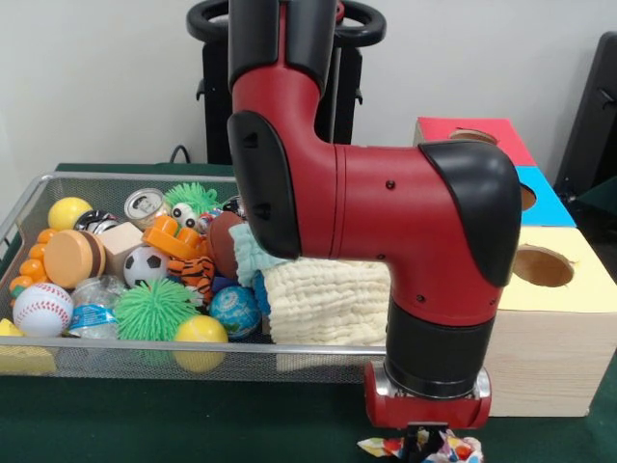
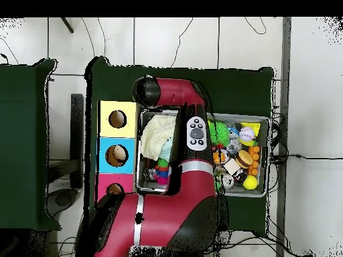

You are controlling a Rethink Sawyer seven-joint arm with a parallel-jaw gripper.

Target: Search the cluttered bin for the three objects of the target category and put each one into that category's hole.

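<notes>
The gripper (image 1: 420, 446) hangs low over a colourful crumpled cloth (image 1: 453, 449) (apparently touching), its grip impossible to tell, beside the wire bin (image 1: 125, 359).

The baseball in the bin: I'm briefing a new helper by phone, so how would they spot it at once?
Find the wire mesh bin on the green table. Go to its front corner farthest from the wooden box. The baseball lies there beside a clear plastic bottle; it alone is white with red stitching.

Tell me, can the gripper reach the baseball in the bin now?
Probably not directly: the gripper sits low outside the bin, whose mesh wall stands between. Once lifted over, it would find the baseball uncovered.
</notes>
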